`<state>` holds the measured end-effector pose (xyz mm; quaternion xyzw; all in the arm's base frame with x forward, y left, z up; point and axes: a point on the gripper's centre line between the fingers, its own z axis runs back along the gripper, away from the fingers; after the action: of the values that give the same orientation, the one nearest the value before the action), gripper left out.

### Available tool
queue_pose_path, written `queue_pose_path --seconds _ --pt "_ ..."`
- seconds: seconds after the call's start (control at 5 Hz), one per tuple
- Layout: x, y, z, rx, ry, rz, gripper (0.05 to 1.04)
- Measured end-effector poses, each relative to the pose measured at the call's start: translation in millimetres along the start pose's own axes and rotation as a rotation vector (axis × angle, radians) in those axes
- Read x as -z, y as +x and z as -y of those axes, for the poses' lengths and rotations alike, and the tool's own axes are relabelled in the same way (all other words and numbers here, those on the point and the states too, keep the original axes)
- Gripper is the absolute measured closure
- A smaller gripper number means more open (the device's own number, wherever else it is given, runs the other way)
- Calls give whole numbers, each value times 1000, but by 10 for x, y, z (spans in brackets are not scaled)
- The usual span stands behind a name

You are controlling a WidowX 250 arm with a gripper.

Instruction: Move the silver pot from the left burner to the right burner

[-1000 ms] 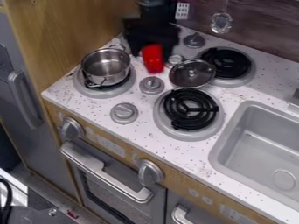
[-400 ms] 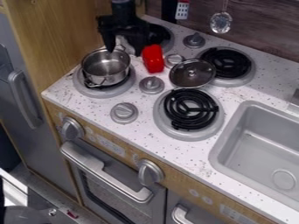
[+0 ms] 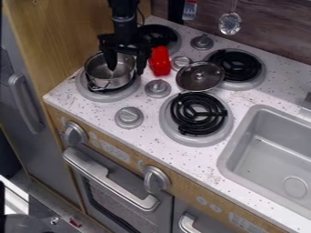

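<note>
The tool (image 3: 126, 70) is spread wide about the pot's far right rim, one finger over the inside, one outside, nothing visibly gripped. The pot (image 3: 109, 83) sits on the left burner (image 3: 91, 94), so grasp, lift, carry and setting down on the right burner (image 3: 197, 140) (the near one, I take it) all remain. The tool hides part of the pot's back edge; contact is hard to judge. The arm (image 3: 124, 20) is cut off above.

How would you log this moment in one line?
gripper: open, at pot's rim | silver pot: on left burner | right burner: no pot | transfer: not yet done
</note>
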<state>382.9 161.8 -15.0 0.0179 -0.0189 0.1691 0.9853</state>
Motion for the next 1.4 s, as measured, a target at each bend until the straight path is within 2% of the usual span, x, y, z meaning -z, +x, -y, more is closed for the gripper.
queue_pose_path --seconds 0.2,0.4,0.8,1.0,1.2,1.4 --pt "210 -44 -13 -16 12 -28 130" --pt "263 -30 1 -18 8 -20 269" --pt "238 -18 49 14 26 7 821" --pt "-11 34 118 42 38 60 977" --pt "-328 -51 492 134 34 109 1009" --pt "-439 -315 932 221 13 125 1010"
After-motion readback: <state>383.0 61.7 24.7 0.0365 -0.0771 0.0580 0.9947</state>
